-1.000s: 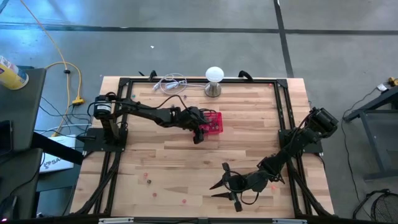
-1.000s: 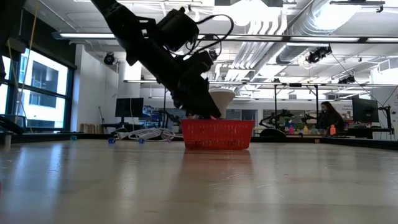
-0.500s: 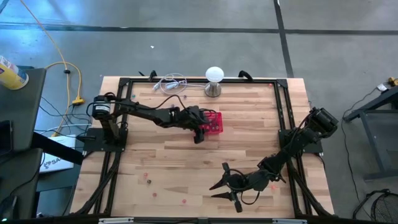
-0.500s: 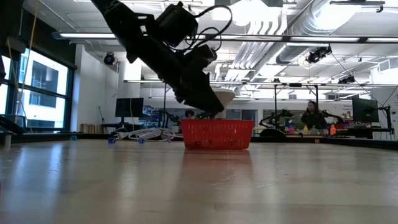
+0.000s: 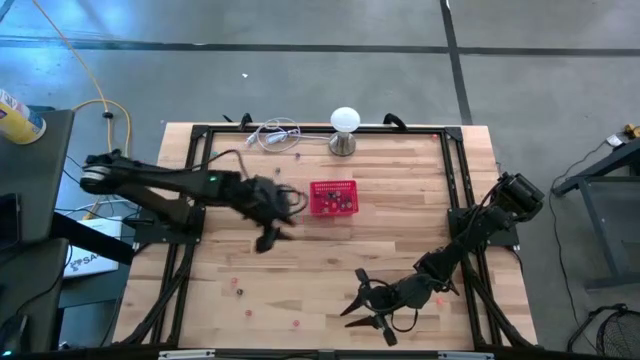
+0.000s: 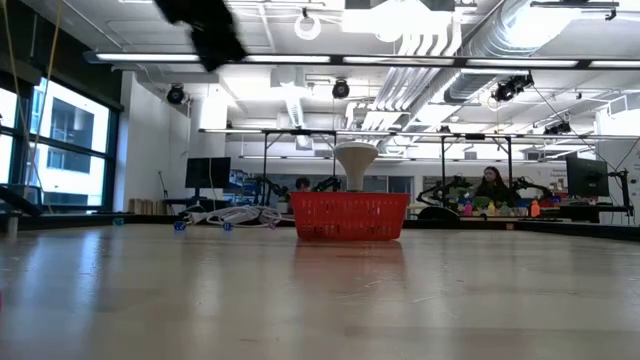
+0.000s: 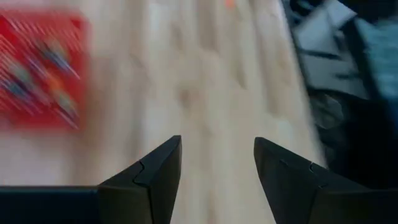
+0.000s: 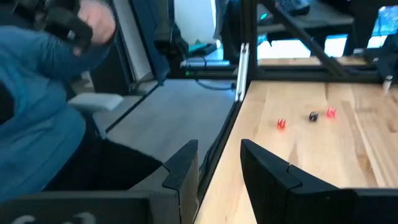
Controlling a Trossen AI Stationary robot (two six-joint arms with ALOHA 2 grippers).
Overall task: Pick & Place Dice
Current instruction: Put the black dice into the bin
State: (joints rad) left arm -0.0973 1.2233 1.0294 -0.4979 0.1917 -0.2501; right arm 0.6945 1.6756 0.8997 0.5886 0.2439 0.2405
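1. Standing near the table's [image 5: 400,200] back edge are a white lamp [image 5: 344,124] and a coil of white cable [image 5: 275,133]; the red basket [image 5: 333,197] sits in front of them, in the middle of the table.
2. In the low view the basket [image 6: 349,216] is directly in front of the lamp [image 6: 356,162], and people show in the room far behind.
3. My left gripper [image 5: 272,232] hovers over bare wood just left of the basket, with nothing between it and the table. Its jaws are apart and empty; in my left wrist view the basket [image 7: 40,71] is blurred, off to the side.
4. My right gripper [image 5: 362,305] is raised by the front edge, jaws apart, nothing between them.
5. Some dice lie inside the basket. A few more dice [image 5: 238,291] are scattered on the front-left wood, well apart from both grippers; my right wrist view shows three dice [image 8: 313,116] ahead.
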